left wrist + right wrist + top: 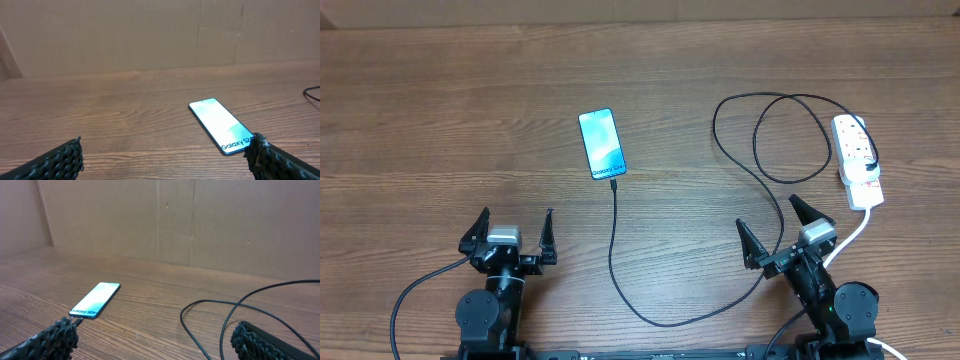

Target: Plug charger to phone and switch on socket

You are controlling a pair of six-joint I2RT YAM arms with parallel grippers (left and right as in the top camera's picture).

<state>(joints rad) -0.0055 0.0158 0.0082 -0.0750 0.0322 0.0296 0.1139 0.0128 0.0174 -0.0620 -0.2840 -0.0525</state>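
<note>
Both claws were spread wide and held nothing, raised well above the near edge of the bench [440,110]. The left claw [516,222] had the phone [601,144] out ahead of it and off to its right, well apart. In the left wrist view the phone [222,125] showed just above the right-hand finger [280,162]. From the right claw [767,214] the phone lay ahead and well to the left. The right wrist view put it [95,300] just beyond the left-hand finger [50,337].

The phone lay flat, screen up and lit cyan. Its long axis ran near to far, with the far end leaning slightly left and the "Galaxy S24" lettering at the near end.

The charger [616,250] met the phone's near short edge with its tip; how firmly it was seated could not be told. From there the cable ran toward the arms, curved right, passed close beside the right claw, looped across the far right of the bench and reached the socket [855,150].

The socket lay ahead and to the right of the right claw, its length also running near to far. Its thick white cord [855,235] trailed back beside the right arm.
</note>
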